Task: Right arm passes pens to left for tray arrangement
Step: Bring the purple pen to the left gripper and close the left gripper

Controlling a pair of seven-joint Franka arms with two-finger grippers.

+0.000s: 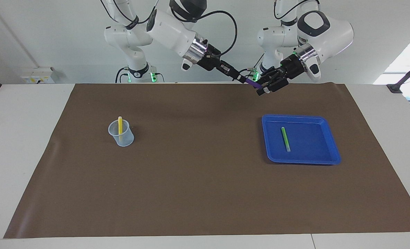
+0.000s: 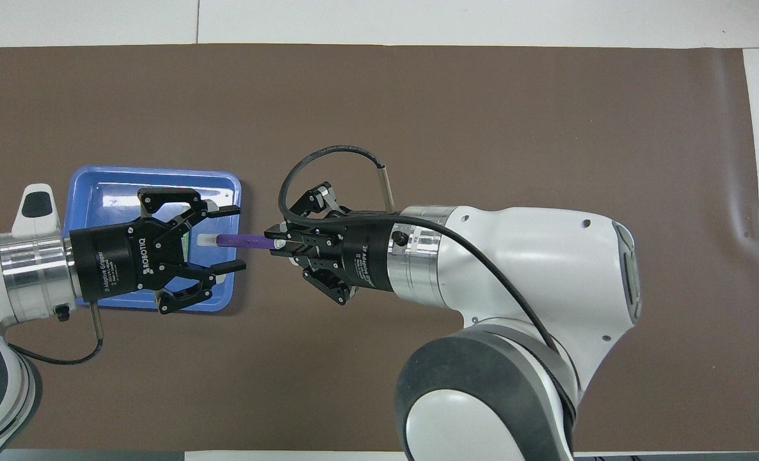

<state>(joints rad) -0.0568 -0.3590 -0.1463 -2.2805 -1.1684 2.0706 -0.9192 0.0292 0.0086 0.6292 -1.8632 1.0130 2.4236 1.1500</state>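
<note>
Right gripper (image 2: 276, 244) clamped on purple pen (image 2: 246, 241); pen's pale end between spread fingers of left gripper (image 2: 233, 237), above blue tray (image 1: 331, 145).

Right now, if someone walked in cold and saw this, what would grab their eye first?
The handover in mid-air: the right claw holds out a purple pen, shut on one end, while the left claw has its fingers around the other end, not yet closed. It happens over the blue tray's edge, where a green pen already lies. At the right arm's end, a yellow pen stands in a small cup.
</note>
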